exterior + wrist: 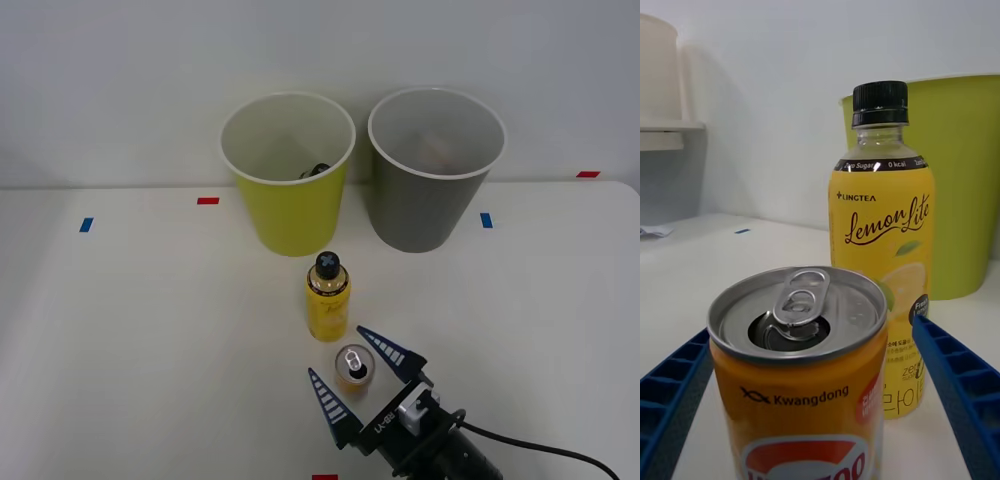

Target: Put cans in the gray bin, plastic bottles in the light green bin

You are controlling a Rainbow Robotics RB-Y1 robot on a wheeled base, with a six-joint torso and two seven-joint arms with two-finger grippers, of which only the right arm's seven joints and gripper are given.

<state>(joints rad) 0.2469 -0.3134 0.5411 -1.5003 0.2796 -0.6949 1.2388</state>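
The right claw (366,380) is seen low over the white table (150,330), its two blue ribbed fingers spread wide apart and clamped on nothing. The orange can (352,367) stands upright directly between them, its opened silver top facing up; a gap is left on each side, so the can is flanked but not yet touched, as far as can be judged. In the wrist view the can (801,375) is framed with a finger at either side, its long axis vertical and square to the line on which the fingers would close. Just beyond it, close behind but apart, the yellow bottle (327,296) stands upright with its black cap on. Farther back, two bins are set side by side near the wall: the light green bin (290,215) straight past the bottle, the gray bin (420,215) to the robot's right. The can is judged to be bound for the gray bin, ahead and to the right.
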